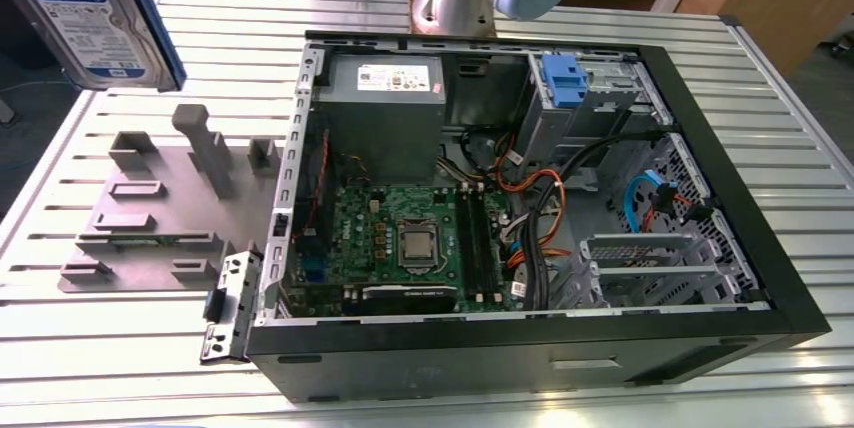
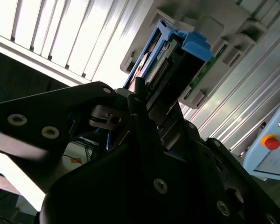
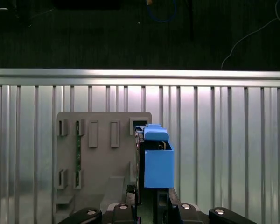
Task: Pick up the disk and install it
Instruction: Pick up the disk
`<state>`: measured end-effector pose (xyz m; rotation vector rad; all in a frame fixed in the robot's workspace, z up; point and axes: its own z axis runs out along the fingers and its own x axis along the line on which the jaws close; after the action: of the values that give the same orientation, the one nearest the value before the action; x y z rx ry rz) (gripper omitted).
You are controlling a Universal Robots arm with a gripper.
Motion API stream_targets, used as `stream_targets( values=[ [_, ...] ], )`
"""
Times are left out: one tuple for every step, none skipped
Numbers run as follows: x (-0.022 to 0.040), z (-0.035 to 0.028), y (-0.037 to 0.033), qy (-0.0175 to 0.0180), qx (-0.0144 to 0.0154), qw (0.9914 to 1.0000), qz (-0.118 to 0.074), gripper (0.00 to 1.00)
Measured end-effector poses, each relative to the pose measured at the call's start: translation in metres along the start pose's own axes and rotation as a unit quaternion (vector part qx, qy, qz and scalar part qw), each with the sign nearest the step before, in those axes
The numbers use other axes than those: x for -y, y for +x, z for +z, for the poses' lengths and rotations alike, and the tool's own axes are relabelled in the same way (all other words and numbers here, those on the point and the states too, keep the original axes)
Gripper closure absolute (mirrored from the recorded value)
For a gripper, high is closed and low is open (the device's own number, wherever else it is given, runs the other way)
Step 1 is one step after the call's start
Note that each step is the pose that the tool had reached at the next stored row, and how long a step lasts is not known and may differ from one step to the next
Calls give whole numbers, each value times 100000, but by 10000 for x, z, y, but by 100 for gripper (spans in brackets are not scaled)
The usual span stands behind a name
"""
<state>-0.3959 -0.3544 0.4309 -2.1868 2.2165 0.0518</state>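
Half loses the disk [image 1: 94,23] past the corner of the exterior view, at ten o'clock from the open computer case [image 1: 534,208], label facing out, top edge cut off. Stands with the arm [image 1: 461,3] rooted at twelve o'clock of the case on the slatted table [image 1: 774,68], disk up in the air over the grey fixture plate [image 1: 147,218]. Clamps the gripper [image 3: 149,200] tight on one end of the disk in both wrist views, blue carrier frame pointing away, contact hard to make out among dark parts in the second wrist view.

Slatted aluminium table [image 1: 94,358], dark floor [image 3: 84,37]
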Motion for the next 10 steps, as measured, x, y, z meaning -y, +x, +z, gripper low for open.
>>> stream_targets(
  values=[
    [0,-13,0,2,-5,100000,-2,65],
    [0,-26,-1,3,-7,100000,-3,65],
    [0,-39,-1,8,-5,100000,-1,65],
    [0,-53,-2,2,-6,100000,-3,65],
    [0,-69,-3,3,-8,100000,-4,65],
    [0,-85,-4,5,-6,100000,-4,65],
    [0,-101,-4,8,-5,100000,-5,65],
    [-1,-116,-5,10,-3,100000,-1,65],
    [-1,-130,-5,12,-4,100000,1,65],
    [-1,-144,-6,12,-4,100000,0,65]
  ],
)
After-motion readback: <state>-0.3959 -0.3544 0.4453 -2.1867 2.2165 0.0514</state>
